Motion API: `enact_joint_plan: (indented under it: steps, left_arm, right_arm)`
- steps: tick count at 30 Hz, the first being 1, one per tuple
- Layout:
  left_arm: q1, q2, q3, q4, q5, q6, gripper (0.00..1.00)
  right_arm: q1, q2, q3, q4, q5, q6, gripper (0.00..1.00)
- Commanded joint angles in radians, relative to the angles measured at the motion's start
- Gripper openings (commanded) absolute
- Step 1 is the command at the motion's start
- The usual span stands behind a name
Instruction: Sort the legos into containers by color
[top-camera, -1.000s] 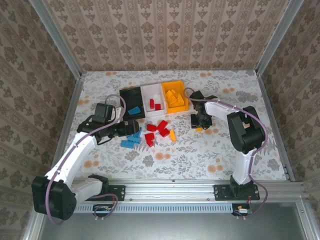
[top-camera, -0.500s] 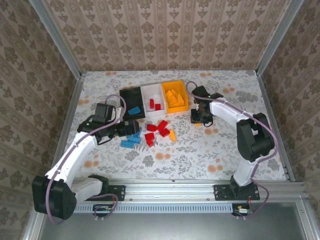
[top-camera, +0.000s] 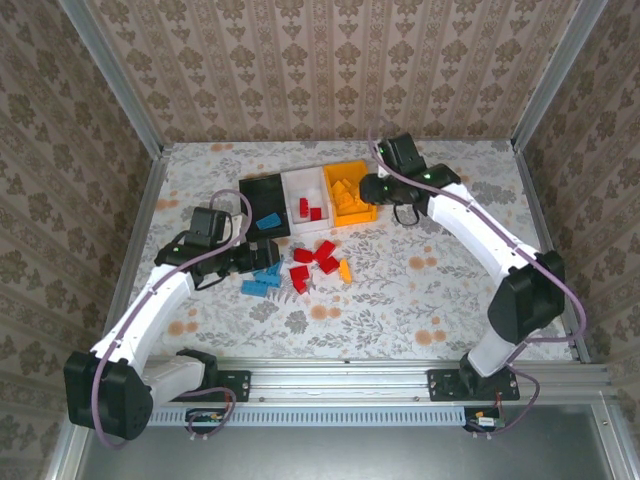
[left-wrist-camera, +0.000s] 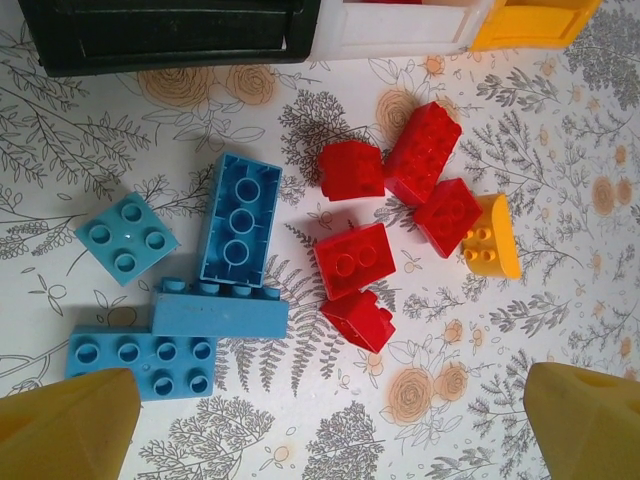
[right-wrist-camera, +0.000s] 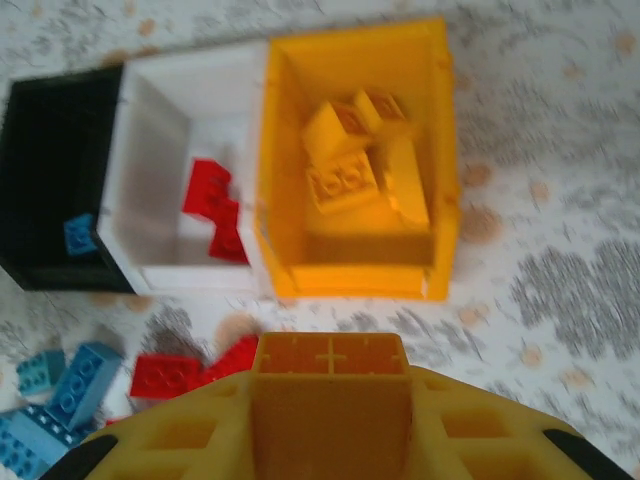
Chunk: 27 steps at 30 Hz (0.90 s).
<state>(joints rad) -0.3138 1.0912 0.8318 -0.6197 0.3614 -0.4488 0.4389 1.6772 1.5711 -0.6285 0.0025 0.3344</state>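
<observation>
Carrying an orange brick (right-wrist-camera: 330, 385) in my R pincer (right-wrist-camera: 330, 440): jaws pinched tight on its sides, hollow underside facing the wrist cam. The orange bin (right-wrist-camera: 352, 282) lies at 12 o'clock from the brick w/ several orange pcs inside. The white bin (right-wrist-camera: 170, 278), w/ a few reds, is at 10 o'clock, and the black bin (right-wrist-camera: 40, 130), w/ one blue pc, is beyond it. In the top view the R pincer hangs at the orange bin's 3 o'clock edge, so I judge the step as: get over the bin, then drop.

To do it well, I slide toward 9 o'clock until the brick is above the bin's middle, not its rim. Then go low enough that it won't bounce out, open fully & lift straight up. Mustn't drift on over the white bin.

My L pincer (left-wrist-camera: 327, 425) is spread as wide as it goes, holding nothing, over the loose pile at 6 o'clock of the bins. Blue bricks (left-wrist-camera: 238, 232) are at its 10 o'clock, red bricks (left-wrist-camera: 352, 258) at 12, one orange wedge (left-wrist-camera: 492, 238) at 2. The blues lie touching, so the next grab prob. needs care.
</observation>
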Motion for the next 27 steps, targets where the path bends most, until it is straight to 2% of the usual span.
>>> enact_joint_plan:
  steps: [1, 10, 17, 20, 24, 27]
  left_arm:
    - [-0.006, -0.021, -0.009, -0.012, 0.013, -0.010, 1.00]
    - [-0.007, -0.045, -0.011, -0.070, 0.001, 0.008, 1.00]
    - [-0.007, -0.035, -0.013, -0.076, -0.009, 0.014, 1.00]
    - [-0.007, -0.022, -0.010, -0.071, -0.004, 0.015, 1.00]
    - [-0.007, -0.010, -0.012, -0.059, -0.001, 0.011, 1.00]
    - [-0.007, -0.008, -0.017, -0.051, 0.001, 0.008, 1.00]
  right_arm:
    - [0.012, 0.142, 0.119, 0.018, 0.033, -0.048, 0.34]
    - [0.012, 0.519, 0.496, -0.072, 0.053, -0.083, 0.34]
    - [0.012, 0.661, 0.640, -0.125, 0.047, -0.077, 0.36]
    - [0.011, 0.672, 0.646, -0.128, 0.044, -0.077, 0.45]
    - [0.006, 0.673, 0.653, -0.142, 0.043, -0.083, 0.62]
    - [0.001, 0.661, 0.654, -0.150, 0.045, -0.083, 0.65]
